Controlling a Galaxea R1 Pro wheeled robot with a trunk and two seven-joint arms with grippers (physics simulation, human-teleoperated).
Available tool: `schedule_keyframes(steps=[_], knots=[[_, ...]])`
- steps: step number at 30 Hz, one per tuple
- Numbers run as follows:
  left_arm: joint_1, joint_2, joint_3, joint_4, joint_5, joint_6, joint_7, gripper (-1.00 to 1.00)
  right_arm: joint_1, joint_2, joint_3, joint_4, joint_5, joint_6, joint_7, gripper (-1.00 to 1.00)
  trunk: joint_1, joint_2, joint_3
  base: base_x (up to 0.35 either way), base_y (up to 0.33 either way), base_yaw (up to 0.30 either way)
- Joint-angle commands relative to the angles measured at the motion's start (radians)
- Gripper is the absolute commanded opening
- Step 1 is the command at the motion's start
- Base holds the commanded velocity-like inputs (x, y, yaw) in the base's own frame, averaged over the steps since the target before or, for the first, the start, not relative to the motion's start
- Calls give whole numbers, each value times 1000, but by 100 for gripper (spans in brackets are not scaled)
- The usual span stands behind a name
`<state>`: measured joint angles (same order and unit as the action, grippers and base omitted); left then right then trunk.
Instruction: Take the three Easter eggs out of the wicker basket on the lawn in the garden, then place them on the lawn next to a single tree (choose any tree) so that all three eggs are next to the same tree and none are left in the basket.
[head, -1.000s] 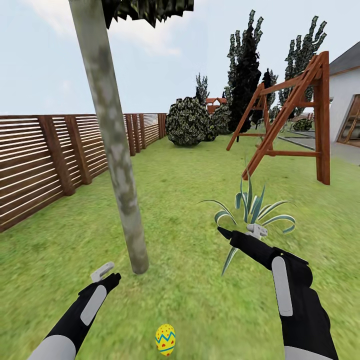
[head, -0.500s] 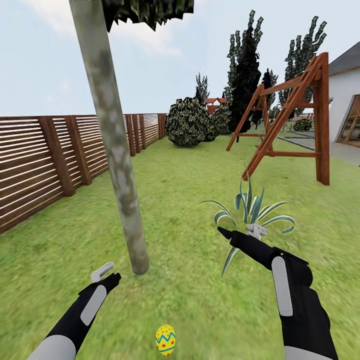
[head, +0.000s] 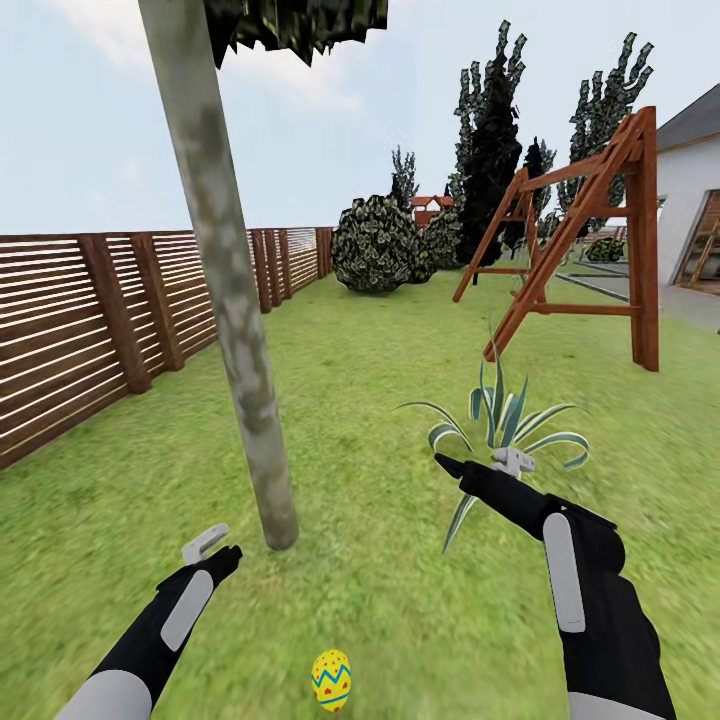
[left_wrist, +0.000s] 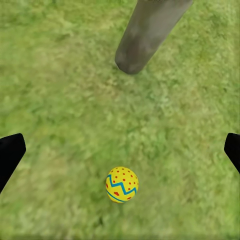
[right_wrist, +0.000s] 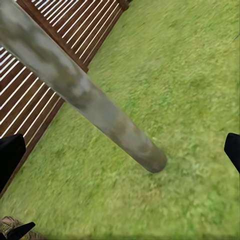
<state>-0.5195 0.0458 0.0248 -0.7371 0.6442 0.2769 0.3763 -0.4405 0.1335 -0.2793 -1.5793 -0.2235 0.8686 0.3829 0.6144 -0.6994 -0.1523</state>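
Egg: we find one small yellow Easter egg with red dots and a blue zigzag band (head: 331, 680) on the short green lawn (head: 400, 560), bottom centre of the head view, near the pale mottled tree trunk (head: 262, 440).
Long axis: roughly upright.
Nearer arm: left gripper (head: 212, 552), above-left of egg.
Left gripper: spread wide, empty.
Right gripper (head: 470, 468): spread wide, empty.
Writing: none readable.

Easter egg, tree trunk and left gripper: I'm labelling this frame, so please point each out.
Easter egg (head: 331, 680): head view, its patterned middle.
Tree trunk (head: 235, 310): head view, mid-trunk bark.
Left gripper (head: 215, 550): head view, between its fingertips.
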Motion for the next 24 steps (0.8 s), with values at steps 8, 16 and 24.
schedule_keyframes(steps=[8,16,24], knots=[[0,0,0,-3,8,4,6,100,-1,1,-4,-1,3,6,7,100,0,-1,-2,0,0,133],[0,-1,0,-14,9,3,7,100,-1,1,-4,-1,3,6,7,100,0,-1,-2,0,0,244],[0,-1,0,-21,9,2,7,100,-1,1,-4,1,3,6,6,100,0,-1,-2,0,0,269]])
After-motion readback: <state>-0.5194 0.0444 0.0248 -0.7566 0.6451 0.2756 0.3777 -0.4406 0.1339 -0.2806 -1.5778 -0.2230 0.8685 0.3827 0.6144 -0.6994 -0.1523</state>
